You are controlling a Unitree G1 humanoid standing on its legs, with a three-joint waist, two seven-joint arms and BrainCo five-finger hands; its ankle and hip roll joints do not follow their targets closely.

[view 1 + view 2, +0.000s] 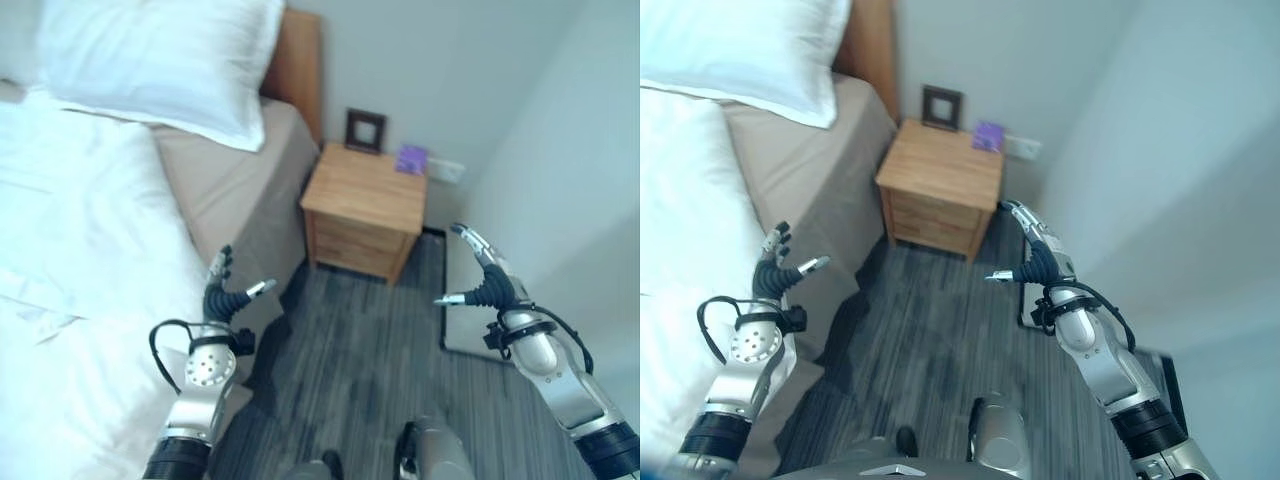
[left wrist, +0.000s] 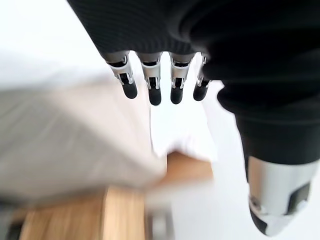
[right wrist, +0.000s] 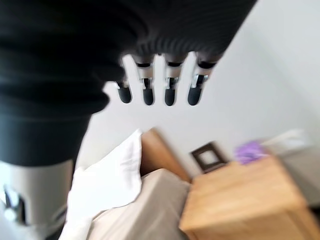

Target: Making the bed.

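Note:
The bed takes up the left: a white duvet [image 1: 70, 230] lies over it, a white pillow [image 1: 160, 60] rests at the head, and the beige sheet [image 1: 235, 170] shows bare along the bed's right side. My left hand [image 1: 225, 290] hovers by the bed's edge next to the duvet, fingers relaxed and holding nothing. My right hand [image 1: 485, 275] is raised over the floor beside the wall, open and empty. In the wrist views the left fingers [image 2: 155, 87] and the right fingers [image 3: 170, 90] hang straight with nothing between them.
A wooden nightstand [image 1: 365, 205] stands right of the bed's head, with a dark picture frame [image 1: 365, 130] and a purple item [image 1: 411, 158] on top. A wooden headboard [image 1: 298, 60] rises behind the pillow. Grey striped carpet [image 1: 350, 360] runs between bed and white wall [image 1: 570, 170].

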